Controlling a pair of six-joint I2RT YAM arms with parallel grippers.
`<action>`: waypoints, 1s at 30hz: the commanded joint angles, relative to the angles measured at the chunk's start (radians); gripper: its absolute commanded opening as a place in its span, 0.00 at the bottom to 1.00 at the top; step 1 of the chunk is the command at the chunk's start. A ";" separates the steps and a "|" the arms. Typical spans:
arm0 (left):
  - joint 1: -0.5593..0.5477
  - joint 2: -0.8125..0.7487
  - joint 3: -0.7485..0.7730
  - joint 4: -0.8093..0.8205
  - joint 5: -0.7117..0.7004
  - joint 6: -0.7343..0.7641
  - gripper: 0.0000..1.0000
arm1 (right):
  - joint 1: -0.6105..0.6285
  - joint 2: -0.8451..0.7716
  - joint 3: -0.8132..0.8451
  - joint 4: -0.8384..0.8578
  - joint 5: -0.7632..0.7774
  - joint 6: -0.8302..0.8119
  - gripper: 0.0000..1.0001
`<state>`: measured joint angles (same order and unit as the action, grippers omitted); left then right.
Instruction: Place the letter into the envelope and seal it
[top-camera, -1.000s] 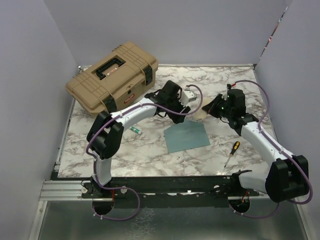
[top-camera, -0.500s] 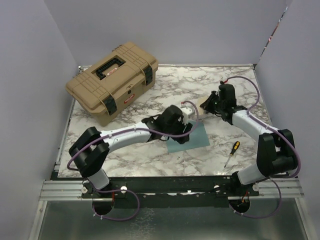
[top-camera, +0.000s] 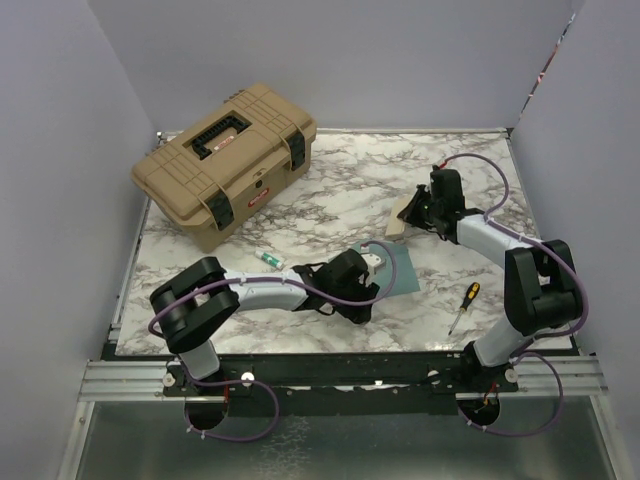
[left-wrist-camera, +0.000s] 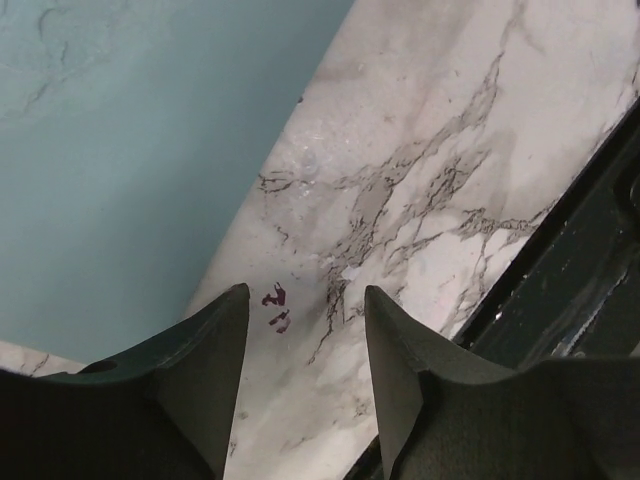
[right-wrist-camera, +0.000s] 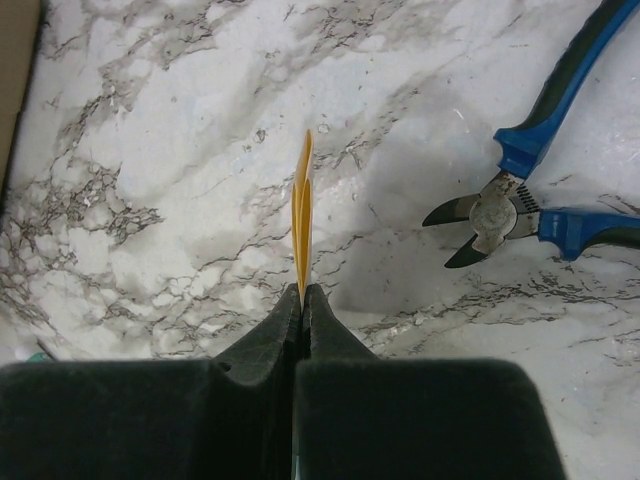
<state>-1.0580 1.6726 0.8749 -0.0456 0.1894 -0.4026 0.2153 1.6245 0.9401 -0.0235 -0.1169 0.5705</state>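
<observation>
Swinging down and forward, the left fingers now hang apart and empty by the envelope's near edge, likely to pin or open it, with little room before the table's front lip. Right fingers pinch the letter edge-on beyond the envelope, pliers nearby

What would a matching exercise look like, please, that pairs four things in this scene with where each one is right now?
Things:
1. letter
2. envelope
3. screwdriver
4. toolbox

Places:
A. at the far left corner of the table
B. pinched edge-on in the shut right gripper
C. flat on the table, beside the open left gripper
D. lying loose at the near right of the table

Pairs: 1-B, 2-C, 3-D, 4-A
</observation>
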 joint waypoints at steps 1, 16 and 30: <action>0.000 0.021 -0.006 0.027 -0.075 -0.043 0.52 | 0.003 -0.021 -0.038 -0.006 0.003 -0.013 0.01; 0.155 0.065 0.061 -0.034 -0.306 -0.135 0.53 | 0.004 -0.211 -0.189 -0.167 0.024 0.004 0.01; 0.360 0.177 0.180 -0.018 -0.219 -0.154 0.54 | 0.004 -0.421 -0.343 -0.219 -0.135 0.053 0.00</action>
<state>-0.7120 1.7950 1.0126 -0.0452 -0.0460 -0.5583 0.2150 1.2545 0.6071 -0.2028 -0.1894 0.6109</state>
